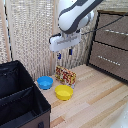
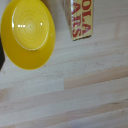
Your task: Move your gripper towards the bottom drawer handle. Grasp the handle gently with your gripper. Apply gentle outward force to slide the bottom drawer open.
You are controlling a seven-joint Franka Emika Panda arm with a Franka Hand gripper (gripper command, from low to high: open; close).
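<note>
Black box (image 1: 20, 95) at the exterior view's left, then blue bowl (image 1: 45, 82), yellow bowl (image 1: 63, 92) and snack pack (image 1: 65, 75) on the surface (image 1: 95, 105). Gripper (image 1: 65, 53) hangs above them, fingers wide open, holding nothing. Bottom handle (image 1: 108, 58), a horizontal bar, lies well off towards the exterior view's right on the bottom drawer (image 1: 107, 60).

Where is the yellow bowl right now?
In the exterior view, the yellow bowl sits on the wooden floor, to the right of the blue bowl and in front of the snack box.
</note>
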